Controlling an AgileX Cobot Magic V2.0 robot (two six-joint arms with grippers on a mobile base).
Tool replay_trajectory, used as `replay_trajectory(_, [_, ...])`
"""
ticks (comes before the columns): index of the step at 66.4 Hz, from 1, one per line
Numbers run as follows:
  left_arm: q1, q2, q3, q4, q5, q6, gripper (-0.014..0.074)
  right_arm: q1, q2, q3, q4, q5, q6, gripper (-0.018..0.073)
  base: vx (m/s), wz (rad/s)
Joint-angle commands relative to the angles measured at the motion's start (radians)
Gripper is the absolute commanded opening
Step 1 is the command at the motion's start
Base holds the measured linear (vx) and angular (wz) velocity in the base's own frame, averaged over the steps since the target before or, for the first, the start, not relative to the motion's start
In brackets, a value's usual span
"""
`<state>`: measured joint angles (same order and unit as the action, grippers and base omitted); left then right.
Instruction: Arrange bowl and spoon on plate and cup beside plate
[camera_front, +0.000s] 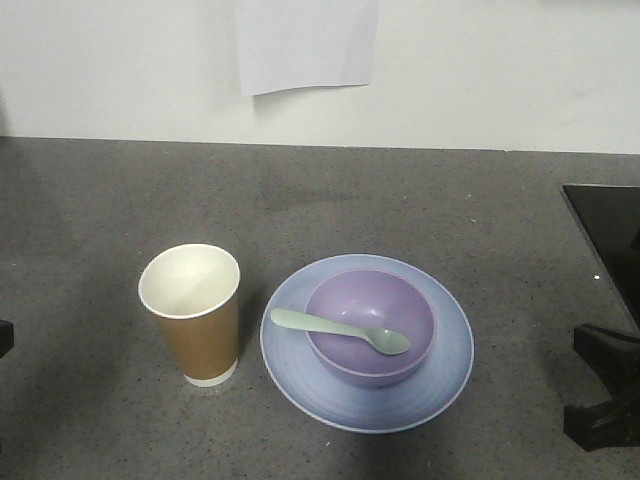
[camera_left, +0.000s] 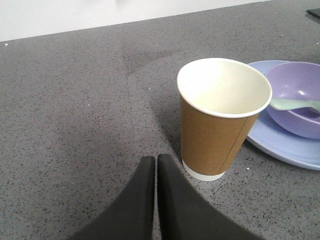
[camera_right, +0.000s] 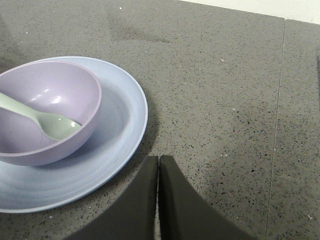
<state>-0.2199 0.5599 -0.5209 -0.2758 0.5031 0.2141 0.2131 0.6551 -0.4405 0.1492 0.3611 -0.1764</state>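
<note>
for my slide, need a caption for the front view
Spoon resting in bowl on plate, cup upright beside it.

My front camera looks down at the desk (camera_front: 100, 200) toward the wall (camera_front: 500, 70). My left wrist camera sits low behind my left pincer (camera_left: 156, 162), close to the cup (camera_left: 215, 135). My right wrist camera, equally low, shares the plate (camera_right: 127, 105) with both.

No readable text or labels anywhere.
</note>
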Motion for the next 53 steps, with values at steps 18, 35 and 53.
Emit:
replay_trajectory(18, [-0.005,0.004,-0.018,-0.010,-0.070,-0.005,-0.0008,-0.002,0.001,-0.026,0.000,-0.072,0.001,-0.0006,0.00,0.00])
replay_trajectory(35, [-0.005,-0.047,0.099,0.097,-0.174,0.002,-0.0008,-0.002,0.001,-0.026,0.000,-0.071,0.001,-0.0006,0.00,0.00])
replay_trajectory(53, [-0.005,-0.276,0.456,0.059,-0.561,-0.009,-0.0008,-0.002,0.001,-0.026,0.000,-0.071,0.001,-0.0006,0.00,0.00])
